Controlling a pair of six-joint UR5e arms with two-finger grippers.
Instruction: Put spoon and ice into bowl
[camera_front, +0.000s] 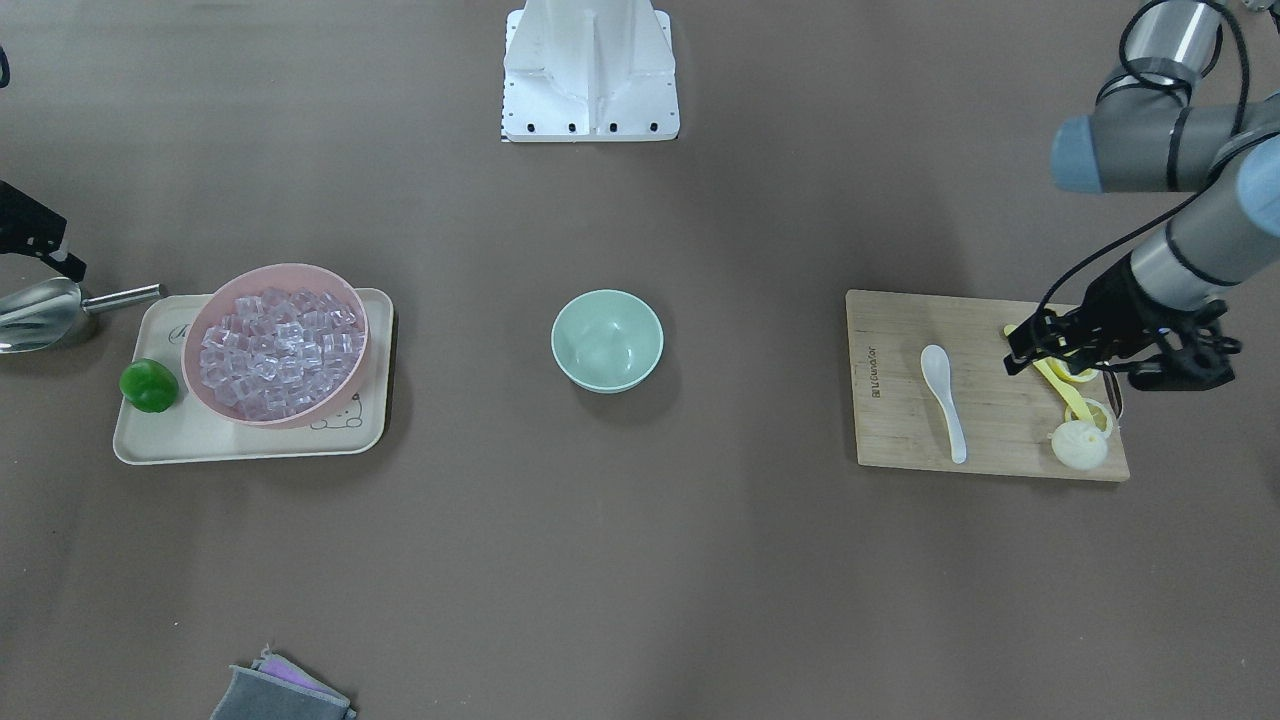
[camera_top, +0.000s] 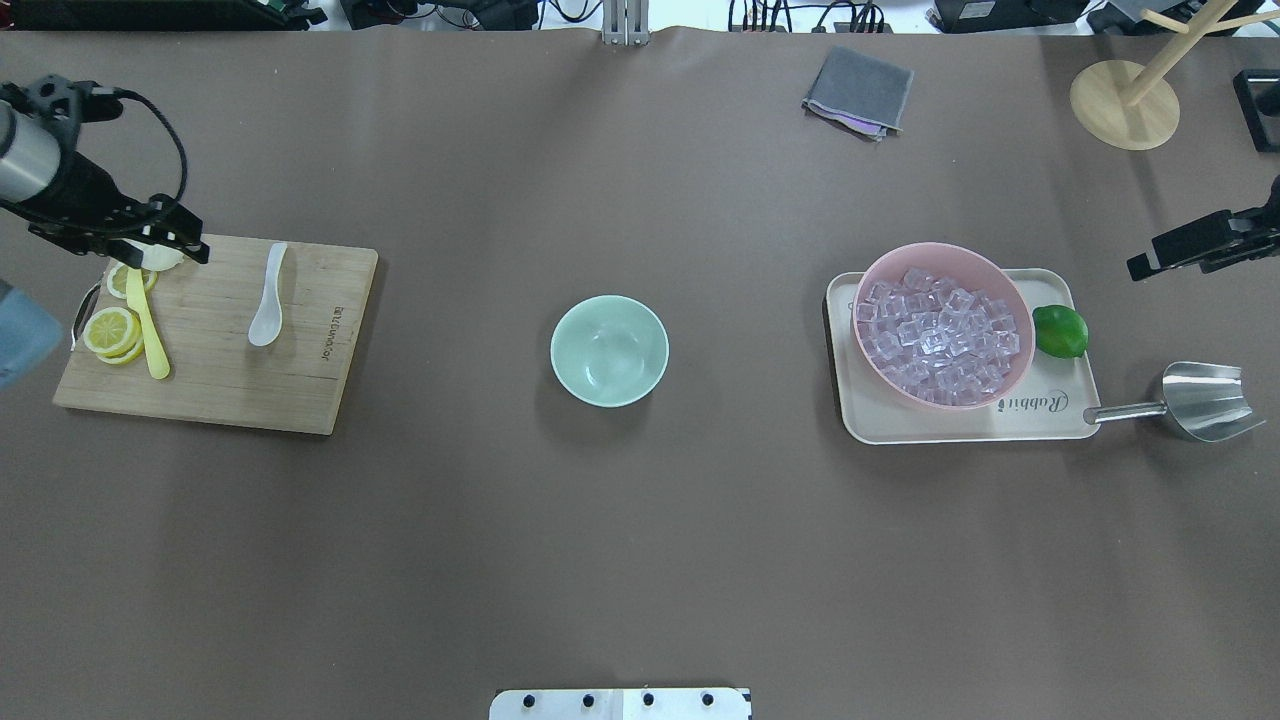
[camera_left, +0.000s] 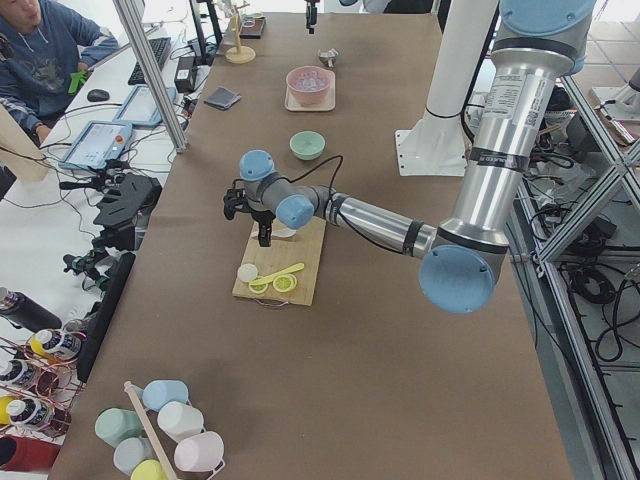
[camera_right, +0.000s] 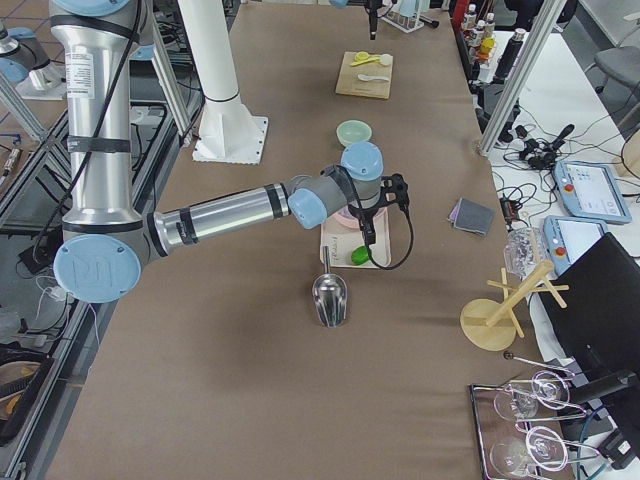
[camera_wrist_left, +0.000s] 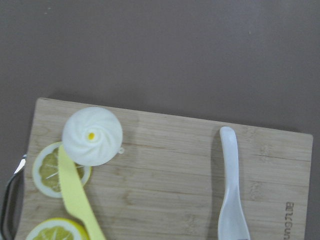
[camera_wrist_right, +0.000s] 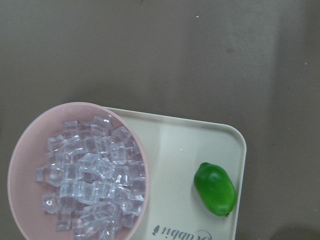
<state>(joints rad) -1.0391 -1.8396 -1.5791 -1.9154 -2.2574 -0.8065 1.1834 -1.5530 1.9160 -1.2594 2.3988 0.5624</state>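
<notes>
The white spoon (camera_top: 268, 300) lies on a wooden cutting board (camera_top: 220, 390) at the left in the top view, at the right in the front view, and also shows in the left wrist view (camera_wrist_left: 231, 200). The empty mint-green bowl (camera_top: 609, 350) stands mid-table (camera_front: 606, 340). The ice (camera_top: 940, 335) fills a pink bowl (camera_top: 985, 258) on a cream tray, as the right wrist view (camera_wrist_right: 90, 180) shows. My left gripper (camera_top: 190, 248) hovers over the board's far left corner, open and empty. My right gripper (camera_top: 1145, 265) hovers beyond the tray's right side, seen side-on, open and empty.
On the board lie a slim yellow knife (camera_top: 150, 335), lemon slices (camera_top: 110, 330) and a white bun (camera_wrist_left: 92, 136). The tray (camera_top: 1040, 420) also holds a green lime (camera_top: 1060, 331). A steel scoop (camera_top: 1205, 400) lies right of it. A grey cloth (camera_top: 858, 92) and a wooden stand (camera_top: 1125, 105) are far back.
</notes>
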